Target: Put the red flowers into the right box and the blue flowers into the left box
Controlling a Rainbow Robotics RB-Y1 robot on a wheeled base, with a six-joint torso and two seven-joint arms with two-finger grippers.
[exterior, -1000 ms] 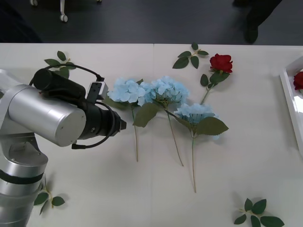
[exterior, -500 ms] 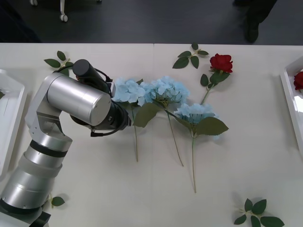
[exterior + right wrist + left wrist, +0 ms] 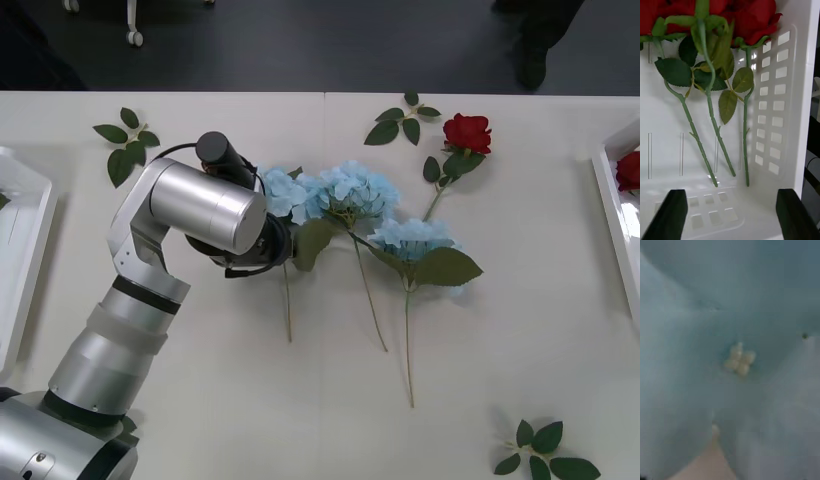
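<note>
Three blue flowers lie side by side mid-table: a left one [image 3: 287, 192], a middle one [image 3: 355, 188] and a right one [image 3: 412, 238]. My left gripper [image 3: 280, 245] hangs right over the left blue flower, tucked under its own wrist. The left wrist view has pale blue petals [image 3: 737, 360] pressed close to the camera. One red flower [image 3: 467, 132] lies on the table at the back right. Three red flowers [image 3: 752, 18] lie inside the right box [image 3: 771, 112], and my right gripper [image 3: 731, 197] hovers open and empty above their stem ends. The left box [image 3: 25, 190] sits at the table's left edge.
Loose leaf sprigs lie at the back left [image 3: 125, 140], beside the red flower [image 3: 403, 118] and at the front right [image 3: 545, 455]. The right box [image 3: 612, 195] shows at the right edge with a red head inside.
My left arm has swung right and forward from the left side to the leftmost blue flower, now covering part of it. The left box has come into view. The flowers have not moved.
</note>
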